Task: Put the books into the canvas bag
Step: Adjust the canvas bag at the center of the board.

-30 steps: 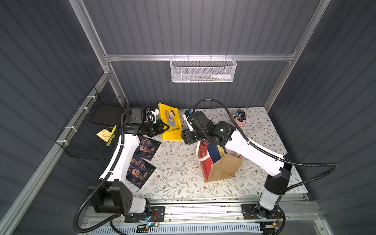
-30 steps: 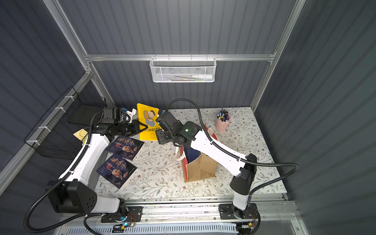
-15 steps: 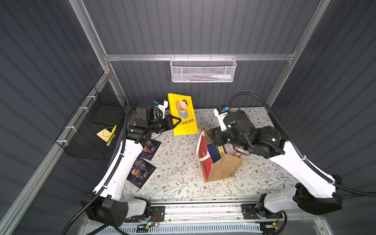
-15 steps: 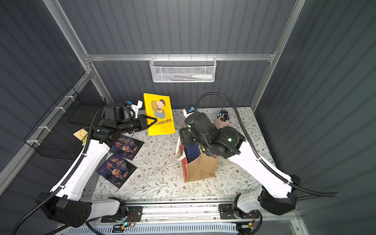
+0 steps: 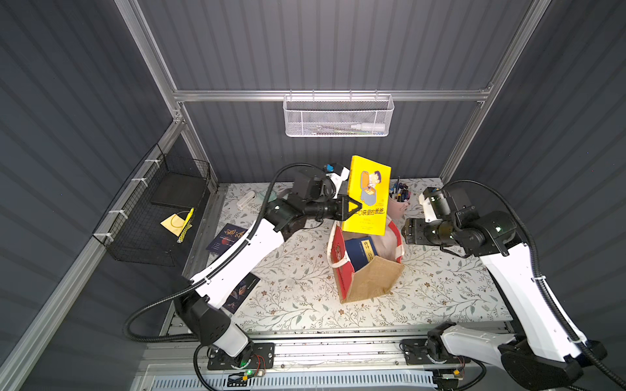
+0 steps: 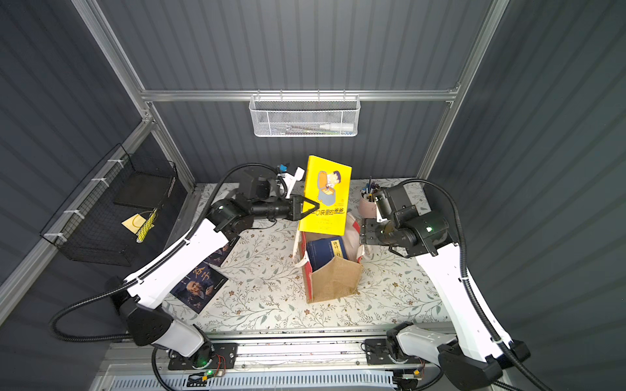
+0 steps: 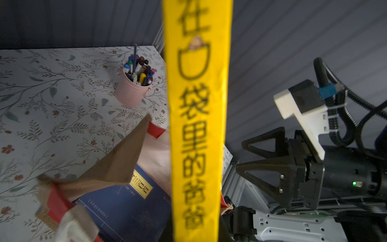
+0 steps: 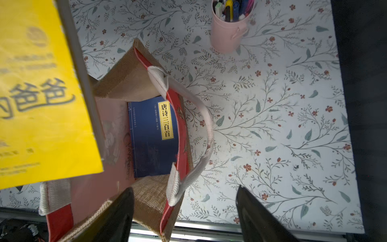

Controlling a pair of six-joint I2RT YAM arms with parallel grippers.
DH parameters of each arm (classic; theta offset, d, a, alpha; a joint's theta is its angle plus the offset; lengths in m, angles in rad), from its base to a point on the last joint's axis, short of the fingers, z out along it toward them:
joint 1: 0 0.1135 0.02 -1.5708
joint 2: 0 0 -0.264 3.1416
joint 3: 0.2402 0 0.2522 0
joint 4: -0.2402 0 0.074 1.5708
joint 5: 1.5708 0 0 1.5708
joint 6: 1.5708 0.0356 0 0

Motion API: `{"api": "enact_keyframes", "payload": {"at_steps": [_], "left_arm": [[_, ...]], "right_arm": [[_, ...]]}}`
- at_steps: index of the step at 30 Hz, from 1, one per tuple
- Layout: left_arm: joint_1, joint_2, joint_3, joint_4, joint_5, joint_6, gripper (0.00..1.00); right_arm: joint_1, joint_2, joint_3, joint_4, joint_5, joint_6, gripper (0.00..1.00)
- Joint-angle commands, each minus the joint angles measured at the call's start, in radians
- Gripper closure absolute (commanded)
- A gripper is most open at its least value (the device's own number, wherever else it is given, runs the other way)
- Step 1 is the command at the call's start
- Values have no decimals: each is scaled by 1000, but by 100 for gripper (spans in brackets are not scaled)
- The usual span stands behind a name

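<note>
**A:** Where is the yellow cartoon book [image 5: 367, 199]?

**B:** In the air, upright, with its front cover showing in both top views. Its lower edge hangs just over the open mouth of the canvas bag [image 5: 369, 281]. The left fingers [image 5: 354, 203] are clamped tight on the spine edge, low on the cover.

**A:** And the bag itself?

**B:** It stands on the floral surface [image 5: 298, 291] between the two arms, mouth agape. A blue book [image 8: 150, 136] with a yellow title label leans inside it.

**A:** What about the right fingers [image 8: 257, 218]?

**B:** They are spread wide with nothing in them, just beside the bag on the side nearer the pink pen cup [image 5: 398, 206]. In the right wrist view a white handle loops across the gap between them. I cannot tell whether either finger touches the bag.

**A:** Any books outside the bag?

**B:** Two navy books [image 6: 198, 291] lie flat on the surface, partly under the left arm. The nearer one shows an old man's face.
</note>
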Motion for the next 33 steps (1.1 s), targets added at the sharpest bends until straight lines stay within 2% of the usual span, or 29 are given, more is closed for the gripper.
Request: {"api": "enact_keyframes", "payload": {"at_steps": [1,4,10,14,21,27,33], "left_arm": [[-53,50,61,-3,-77,79,100],[-66,96,60,-52,-109,94,100],[-67,117,43,-201,-230,142,100],[-67,99,28,-274,-312,162,100],[-67,64,13,-303,-373,174,100],[-67,45,24,-330,-397,186,100],[-67,22,24,-340,-384,189,100]], "right_arm": [[-47,-15,-31,-33,-128,-43,22],[-86,-17,-53,-16,-193,-47,27],[-108,-15,-84,11,-230,-56,35],[-113,-6,-98,43,-253,-47,35],[-114,4,-143,129,-317,-6,30],[-113,41,-147,155,-365,24,32],[-113,45,-211,162,-337,17,32]]}}
